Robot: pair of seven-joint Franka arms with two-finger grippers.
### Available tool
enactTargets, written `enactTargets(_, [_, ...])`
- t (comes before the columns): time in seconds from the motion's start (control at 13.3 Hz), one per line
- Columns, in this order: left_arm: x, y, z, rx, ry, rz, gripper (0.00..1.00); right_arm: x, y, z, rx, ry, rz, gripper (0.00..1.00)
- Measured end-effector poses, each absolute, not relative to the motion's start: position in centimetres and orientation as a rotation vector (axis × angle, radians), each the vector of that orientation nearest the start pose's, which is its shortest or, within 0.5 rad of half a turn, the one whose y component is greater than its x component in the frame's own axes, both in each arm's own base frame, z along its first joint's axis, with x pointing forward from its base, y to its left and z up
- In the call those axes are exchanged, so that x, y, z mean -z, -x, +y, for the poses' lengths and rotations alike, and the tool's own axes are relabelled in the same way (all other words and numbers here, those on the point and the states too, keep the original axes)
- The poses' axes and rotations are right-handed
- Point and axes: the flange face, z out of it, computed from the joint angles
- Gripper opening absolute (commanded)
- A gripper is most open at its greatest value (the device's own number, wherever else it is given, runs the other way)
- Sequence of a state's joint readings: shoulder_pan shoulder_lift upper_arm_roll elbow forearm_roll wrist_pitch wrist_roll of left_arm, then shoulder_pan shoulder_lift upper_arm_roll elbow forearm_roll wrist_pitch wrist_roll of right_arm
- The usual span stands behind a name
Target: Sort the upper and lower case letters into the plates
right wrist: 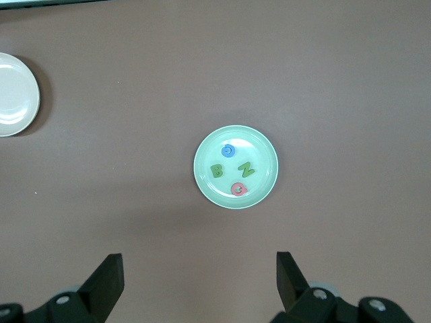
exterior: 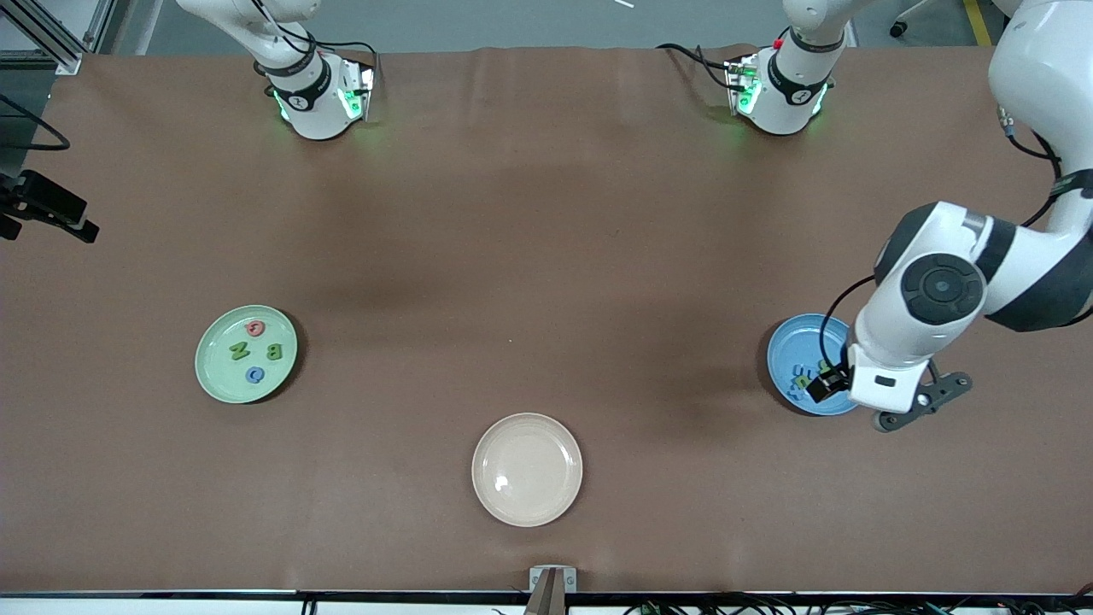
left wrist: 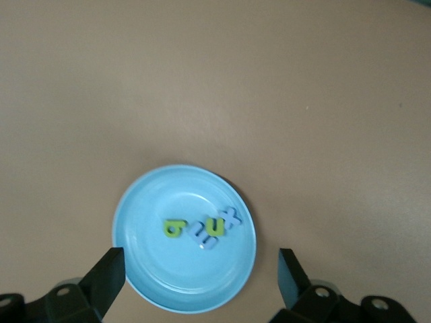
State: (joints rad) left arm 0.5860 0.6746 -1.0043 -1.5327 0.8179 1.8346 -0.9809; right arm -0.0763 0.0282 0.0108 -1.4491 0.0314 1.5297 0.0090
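Observation:
The pale green plate (exterior: 218, 367) (right wrist: 259, 151) lies toward the right arm's end and holds several letters: a green B (exterior: 275, 351), a green N (exterior: 238, 349), a blue one (exterior: 254, 374) and a red one (exterior: 254, 327). The blue plate (exterior: 790, 342) (left wrist: 182, 276) lies toward the left arm's end, with several small letters (left wrist: 215, 227) in green and pale blue clustered in it. My left gripper (left wrist: 202, 259) hangs open over the blue plate, nothing between its fingers. My right gripper (right wrist: 199, 266) is open and empty, high over the table, and is at the left edge of the front view.
An empty cream plate (exterior: 527, 469) (right wrist: 13, 94) sits mid-table, nearer the front camera than both other plates. My right gripper (exterior: 43, 209) juts in at the right arm's end. Bare brown tabletop lies between the plates.

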Motion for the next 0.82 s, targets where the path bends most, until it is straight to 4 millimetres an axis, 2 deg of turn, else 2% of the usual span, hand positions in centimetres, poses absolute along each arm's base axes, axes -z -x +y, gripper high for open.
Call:
enactTargets(0.3, [-42.5,-68.6,-8.5,0.214,2.904,-0.418,1.0,-66.3,-55.8,-3.3,0.084,3.109,0.112,1.0])
enactTargets(0.45, [-43.6,-68.4,-8.0,0.198,2.886,-0.344,1.0,-66.3,-55.8,-3.3,0.084,3.109,0.112,1.0])
enactTargets(0.67, [-45.2,-67.7,-8.4,0.159,2.91,-0.323,1.0,-66.3,-55.8,-3.3,0.084,3.109,0.112,1.0])
enactTargets(0.82, [-47.1,-67.3,-8.5,0.146,2.923,-0.32,1.0,-66.3,-55.8,-3.3,0.085,3.109,0.112,1.0])
